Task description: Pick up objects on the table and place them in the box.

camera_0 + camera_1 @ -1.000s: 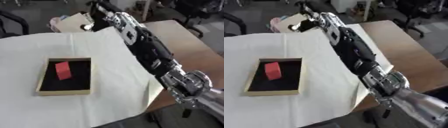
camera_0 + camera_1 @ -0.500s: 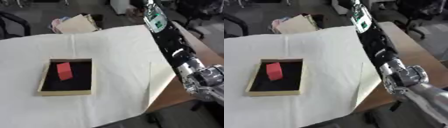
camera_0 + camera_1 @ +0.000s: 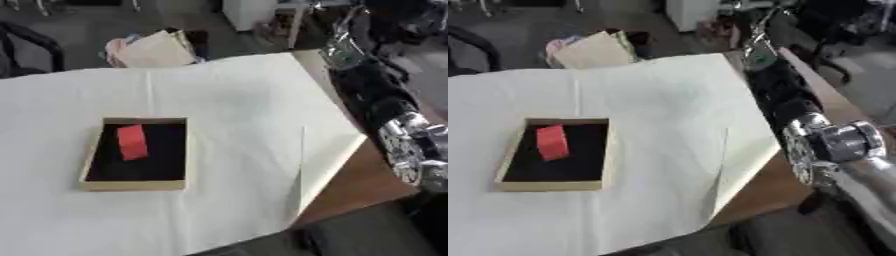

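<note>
A shallow wooden box (image 3: pixel 92 185) with a dark floor sits on the white sheet, left of the middle. A red block (image 3: pixel 132 142) lies inside it near the far left corner. My right arm (image 3: pixel 785 95) runs along the table's right edge from the lower right toward the top. Its hand (image 3: pixel 750 17) is a blur at the far end, beyond the sheet's back right corner and well away from the box. I cannot make out anything in it. My left hand does not show in either view.
A white paper sheet (image 3: pixel 227 95) covers most of the brown table (image 3: pixel 367 180), with its right edge curling up near the front. A stack of papers and a pink thing (image 3: pixel 153 49) lie just past the far edge. Chairs stand behind.
My right arm has swung from the papers at the far left of the table's back edge over to the right edge. The red block stays in the box.
</note>
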